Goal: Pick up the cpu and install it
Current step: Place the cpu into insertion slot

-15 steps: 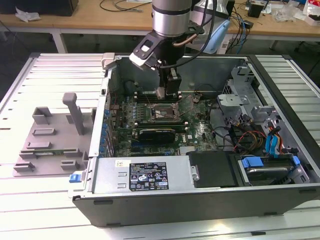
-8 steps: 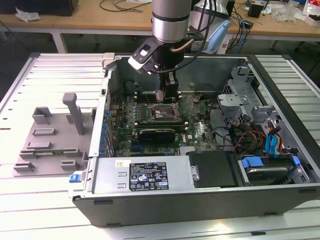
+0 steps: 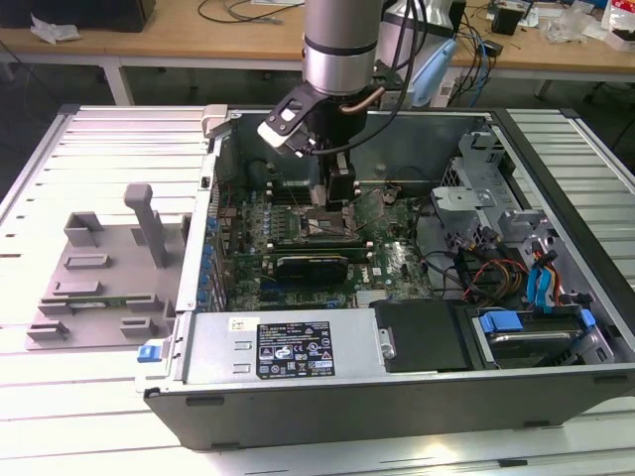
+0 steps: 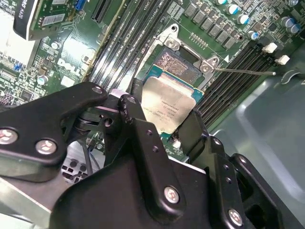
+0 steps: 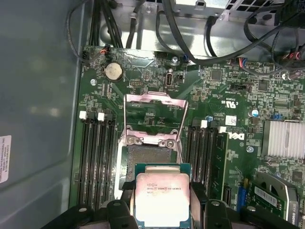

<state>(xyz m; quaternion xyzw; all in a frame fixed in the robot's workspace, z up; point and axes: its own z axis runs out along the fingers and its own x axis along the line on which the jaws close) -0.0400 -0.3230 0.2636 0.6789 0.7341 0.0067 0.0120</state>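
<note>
**A:** Status? Which step?

**B:** Install, not pick. The gripper (image 5: 160, 190) is clamped on the cpu (image 5: 162, 198), with fingers (image 5: 123, 194) on two opposite edges and the silver lid facing up. The arm is down inside the computer case (image 3: 417, 397), over the motherboard (image 5: 228, 86).

**A:** Over the socket?

**B:** Partly. In both wrist views the chip overlaps only the near side of the socket (image 5: 145, 153), and the bare contact field shows beyond it. The load plate (image 5: 155, 113) stands up and the retention lever (image 4: 243, 71) is out to the side, so the socket is open.

**A:** Seated?

**B:** My read is no: it's offset from the frame and gripped. I can't tell how high it sits above the contacts.

**A:** What does the placement need?

**B:** Judgement only:
- Shift it across toward the raised plate until all four edges sit square inside the frame.
- Keep it level and don't drag it over the contacts.
- Match the notch orientation. I can't check the notches from here.
- Let go only once it lies flat.

The memory slots (image 5: 97, 157) flank the socket close to the fingers, so there's little side room.
</note>
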